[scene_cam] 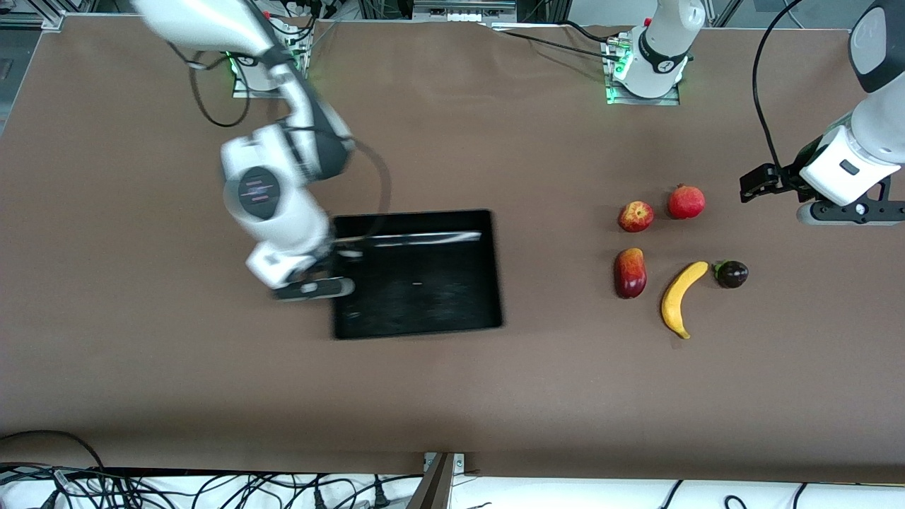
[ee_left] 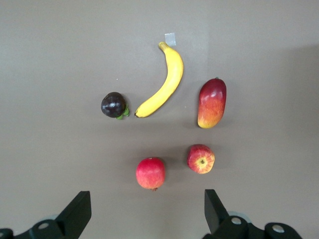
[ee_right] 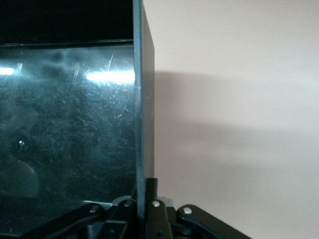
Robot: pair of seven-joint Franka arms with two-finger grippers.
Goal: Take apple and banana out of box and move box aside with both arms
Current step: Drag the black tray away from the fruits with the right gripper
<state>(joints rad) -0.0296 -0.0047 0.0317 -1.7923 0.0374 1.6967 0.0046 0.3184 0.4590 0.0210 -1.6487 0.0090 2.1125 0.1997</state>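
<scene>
The box (scene_cam: 417,272) lies mid-table, toward my right arm's end. My right gripper (scene_cam: 338,277) is clamped on its wall there. The banana (scene_cam: 681,297), mango (scene_cam: 630,272), apple (scene_cam: 635,216), pomegranate (scene_cam: 686,201) and purple fruit (scene_cam: 732,273) cluster toward the left arm's end. My left gripper (ee_left: 144,211) hangs over them, fingers apart.

The right arm (scene_cam: 283,205) is smeared with motion blur, and it covers the box (scene_cam: 424,283) wall at the right arm's end. The left gripper (scene_cam: 859,211) runs off the front view's edge, its fingertips (ee_left: 75,211) showing whole in the left wrist view.
</scene>
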